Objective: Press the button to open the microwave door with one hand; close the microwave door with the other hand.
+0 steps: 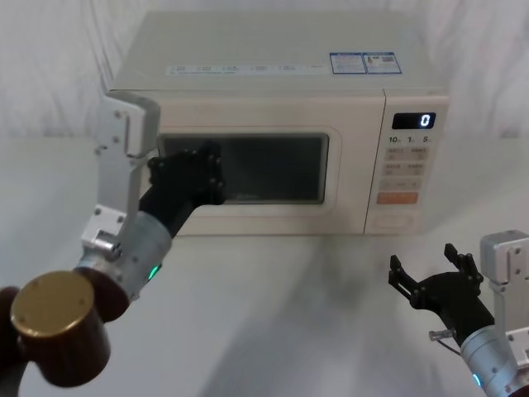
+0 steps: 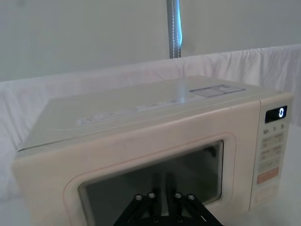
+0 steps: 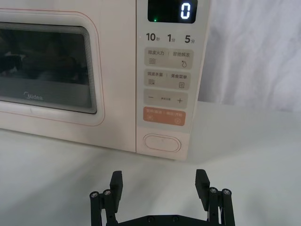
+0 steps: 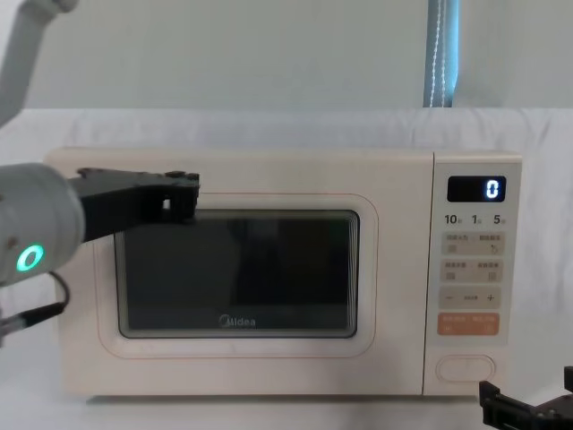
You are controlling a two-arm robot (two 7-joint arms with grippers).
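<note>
The cream microwave (image 1: 273,50) stands on the table with its display showing "0". The microwave door (image 4: 372,296) sits flush with the front, its dark window beside the keypad. My left gripper (image 1: 194,169) is shut, its tips in front of the door's window, short of touching it. The button (image 3: 162,142), a wide cream oval, is at the bottom of the keypad strip (image 1: 395,222). Low over the table, a short way in front of the button, my right gripper (image 3: 159,175) is open and holds nothing (image 1: 426,269).
A white cloth covers the table (image 1: 289,314) and the wall behind. An orange key (image 3: 164,115) sits just above the button. The left arm's brown and gold joint (image 1: 54,318) fills the near left corner. A narrow gap between the blinds shows behind the microwave.
</note>
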